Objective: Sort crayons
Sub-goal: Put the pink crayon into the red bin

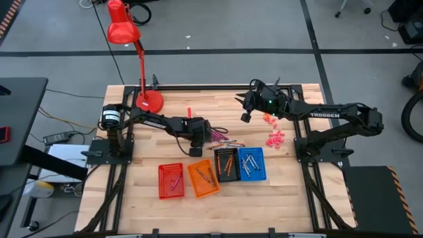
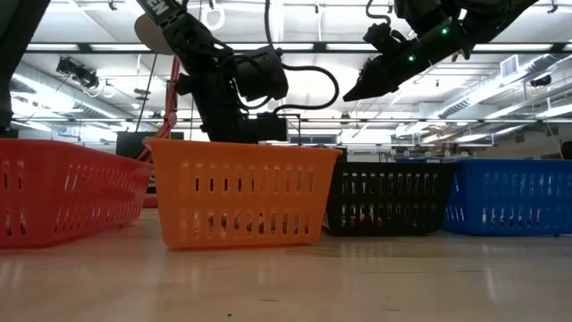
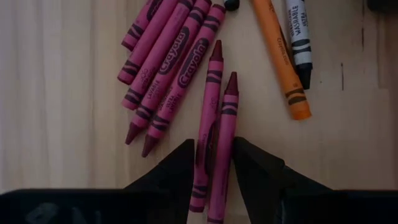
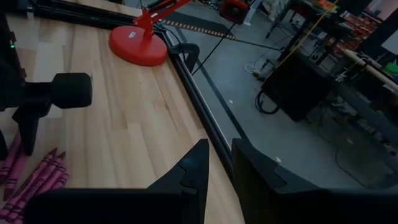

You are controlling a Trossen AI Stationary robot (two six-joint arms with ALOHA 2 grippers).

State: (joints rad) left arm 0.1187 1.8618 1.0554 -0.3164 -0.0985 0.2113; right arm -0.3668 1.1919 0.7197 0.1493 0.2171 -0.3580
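Note:
Several magenta crayons [image 3: 168, 62], an orange one [image 3: 281, 62] and a grey one [image 3: 298, 31] lie loose on the wooden table [image 1: 165, 125], just beyond the baskets in the high view [image 1: 225, 141]. My left gripper [image 3: 214, 163] is down at this pile [image 1: 210, 139], part open around two magenta crayons [image 3: 217, 118]. The orange basket hides it in the low view. My right gripper [image 1: 244, 114] hangs part open and empty, high over the table's far middle [image 2: 357, 89], and also shows in its own wrist view [image 4: 219, 165]. My left gripper has two magenta crayons side by side between its two open fingers [image 3: 180, 171], on their long sides near the flat ends [image 3: 214, 177]. It comes from above. The pointed ends [image 3: 224, 65] reach out toward the pile. I cannot tell whether they are clear of the table.
Four small baskets stand in a row near the front: red [image 1: 171, 180], orange [image 1: 203, 177], black [image 1: 227, 164] and blue [image 1: 252, 163], each with some crayons. Pink bits [image 1: 274, 137] lie at the right. A red desk lamp [image 1: 149, 100] stands at the far left.

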